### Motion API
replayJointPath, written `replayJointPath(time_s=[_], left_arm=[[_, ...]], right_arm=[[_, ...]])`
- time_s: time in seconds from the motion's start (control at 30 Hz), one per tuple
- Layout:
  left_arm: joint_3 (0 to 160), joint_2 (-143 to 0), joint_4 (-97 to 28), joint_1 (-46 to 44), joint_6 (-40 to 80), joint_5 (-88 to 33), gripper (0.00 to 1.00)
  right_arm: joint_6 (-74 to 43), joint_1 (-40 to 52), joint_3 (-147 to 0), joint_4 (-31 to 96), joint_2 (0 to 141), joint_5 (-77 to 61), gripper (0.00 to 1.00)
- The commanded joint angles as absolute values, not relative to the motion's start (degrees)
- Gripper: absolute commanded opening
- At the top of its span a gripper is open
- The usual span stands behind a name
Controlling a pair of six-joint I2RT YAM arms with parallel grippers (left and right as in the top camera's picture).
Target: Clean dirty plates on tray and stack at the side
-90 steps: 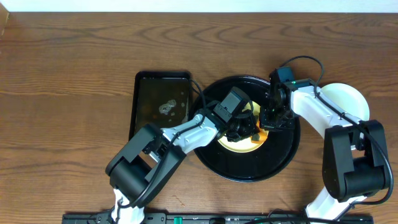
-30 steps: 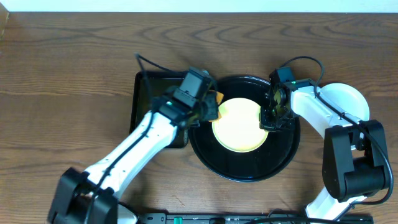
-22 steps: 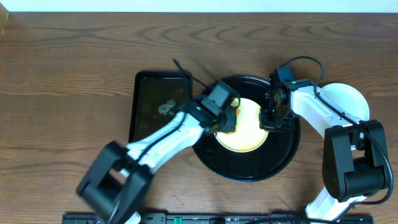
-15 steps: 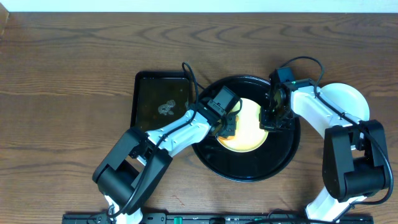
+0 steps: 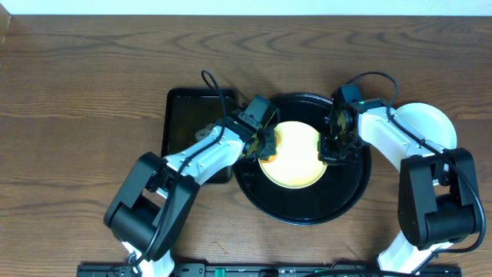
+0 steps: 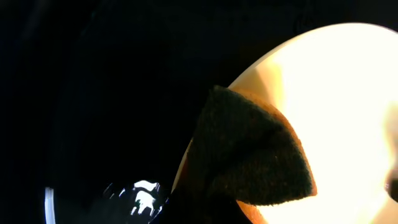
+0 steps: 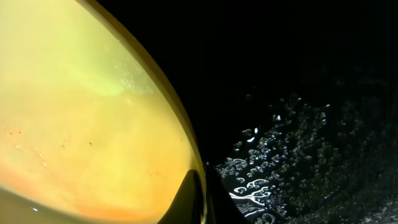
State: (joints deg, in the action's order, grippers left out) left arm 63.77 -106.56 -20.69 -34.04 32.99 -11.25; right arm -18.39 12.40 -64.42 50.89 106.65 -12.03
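The pale yellow plate (image 5: 296, 156) lies in the round black tray (image 5: 300, 208). My right gripper (image 5: 332, 148) is shut on the plate's right rim; in the right wrist view its fingertips (image 7: 194, 198) pinch the rim of the plate (image 7: 81, 106), which shows a faint orange film. My left gripper (image 5: 264, 145) is shut on an orange sponge with a dark scouring face (image 6: 249, 162), pressed on the left edge of the plate (image 6: 342, 112). A pale plate (image 5: 430, 121) lies on the table right of the tray, partly under my right arm.
A smaller rectangular black tray (image 5: 192, 127) with a wet smear lies just left of the round tray, under my left arm. The round tray's floor (image 7: 298, 155) is wet with droplets. The table is dark wood (image 5: 77, 115).
My left gripper has swept the sponge back and forth over the plate, now back at the plate's left edge. My right gripper has stayed on the rim.
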Motion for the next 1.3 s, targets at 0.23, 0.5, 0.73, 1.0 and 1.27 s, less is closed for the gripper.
replayJointPath(time_s=[0.23,0.5,0.73,1.0,1.27], left_arm=[[63.9,-88.8,-33.7,-31.0,33.0,-3.5,0.08],[63.9,-87.3,-43.1,-25.1,31.4,4.2,0.08],[63.5,-88.3,-43.3,-21.4,30.0,6.1,0.08],[61.4,-89.5,-43.2,-21.2,30.0,6.1,0.08],[61.2,-89.5,-43.3,-21.2,30.0,6.1,0.08]], right_arm=[[-18.2,12.4,-63.2,51.6,107.7,-9.3,0.01],[-18.2,12.4,-63.2,48.5,107.7,-9.3,0.05],[-18.2,12.5,-62.4,45.9,109.0,-9.5,0.04],[-17.7,12.4,-60.3,41.4,109.4,-16.5,0.01],[-15.7,10.6,-60.3,37.6,108.9,-23.7,0.01]])
